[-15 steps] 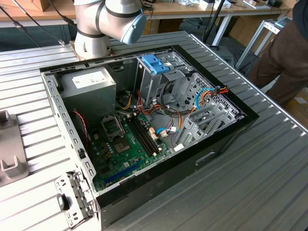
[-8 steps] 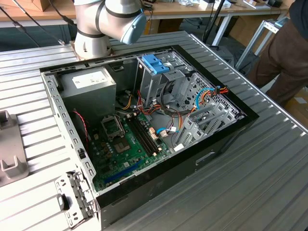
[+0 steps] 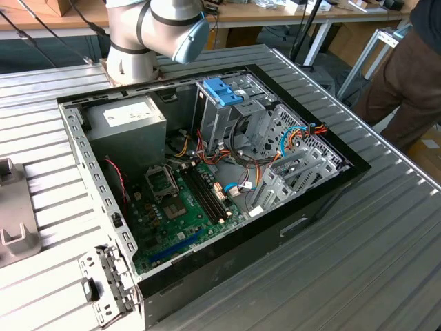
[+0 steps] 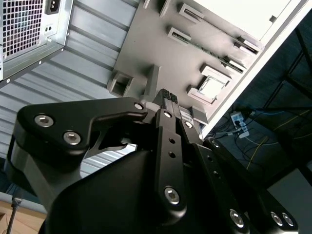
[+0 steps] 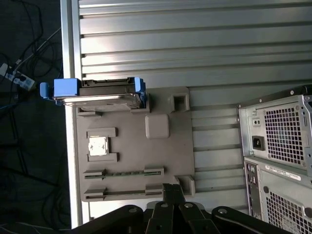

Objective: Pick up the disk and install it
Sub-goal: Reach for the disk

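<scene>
Closest to the wrist cameras, black gripper (image 5: 173,189), fingers (image 4: 165,96) clenched tip to tip on nothing, poised above one end of a grey fixture tray (image 5: 170,156). Tray laid flat on the ribbed metal table (image 5: 195,48), tight along a table edge, moulded with pockets to keep loose parts from sliding. Held in those pockets: a thin greenish strip, likely a memory stick (image 5: 124,172), in the slot nearer the gripper, then a square processor chip (image 5: 97,145). At the tray's far end, the disk (image 5: 100,93): grey metal drive framed in a light blue carrier, stood on its long edge in a slot, one blue end toward the table edge. Probably propped upright so as to leave both flat faces open to a pinch from above. Judged untouched, well apart from the gripper. Beside the tray, rear panel of a computer case (image 5: 278,141), with fan grille and power socket. In the exterior view, computer case (image 3: 310,227) lying on its side near the table's middle, side panel off, presumably for reach from above. Inside: boxy power supply (image 3: 127,121), green motherboard (image 3: 186,207), loose coloured cables, and a metal drive cage (image 3: 213,127) topped by a blue latch (image 3: 222,92), seemingly the bay meant for the disk. Farthest off, base of the arm (image 3: 138,34) at the table's back edge, and part of a person (image 3: 406,76) standing past a far corner.
</scene>
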